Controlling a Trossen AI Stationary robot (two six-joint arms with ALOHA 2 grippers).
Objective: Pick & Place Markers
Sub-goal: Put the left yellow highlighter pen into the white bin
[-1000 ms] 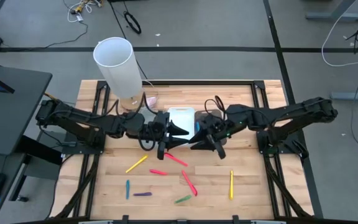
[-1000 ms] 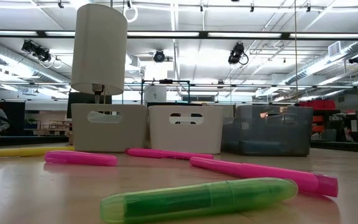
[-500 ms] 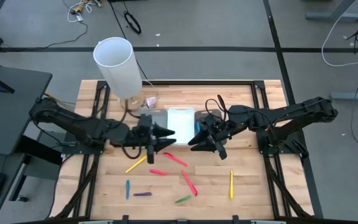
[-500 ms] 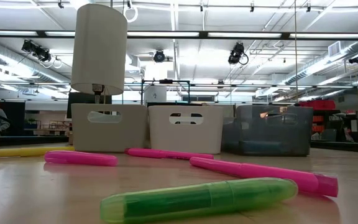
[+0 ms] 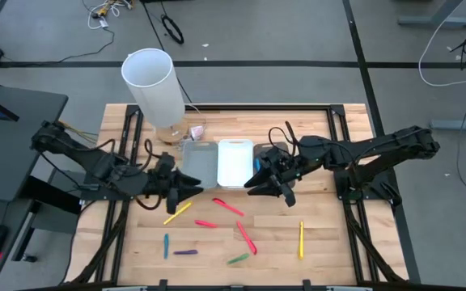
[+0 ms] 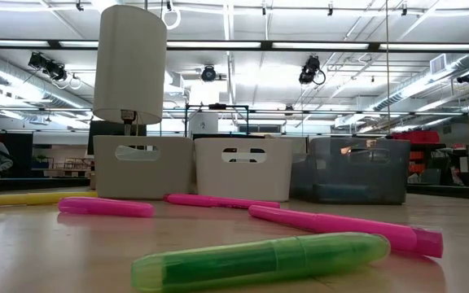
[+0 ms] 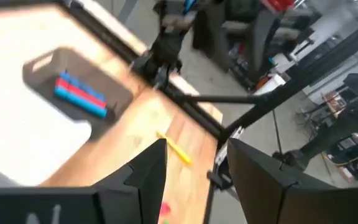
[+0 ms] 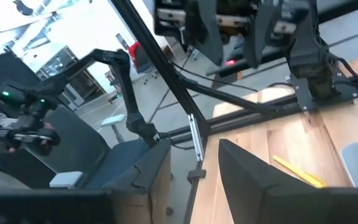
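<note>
A: Where do the markers (image 5: 236,220) lie?
B: Scattered on the table (image 5: 322,242), nearer the front edge than both grippers.
A: And the grippers?
B: Left gripper (image 5: 194,187) hangs just above the yellow marker (image 5: 177,212), fingers parted, empty. Right gripper (image 5: 252,183) hovers beside the white bin (image 5: 235,162), parted, empty.

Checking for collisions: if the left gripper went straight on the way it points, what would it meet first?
Likely the right gripper: the left gripper points across the table at it, above the markers. Heights are unclear.
</note>
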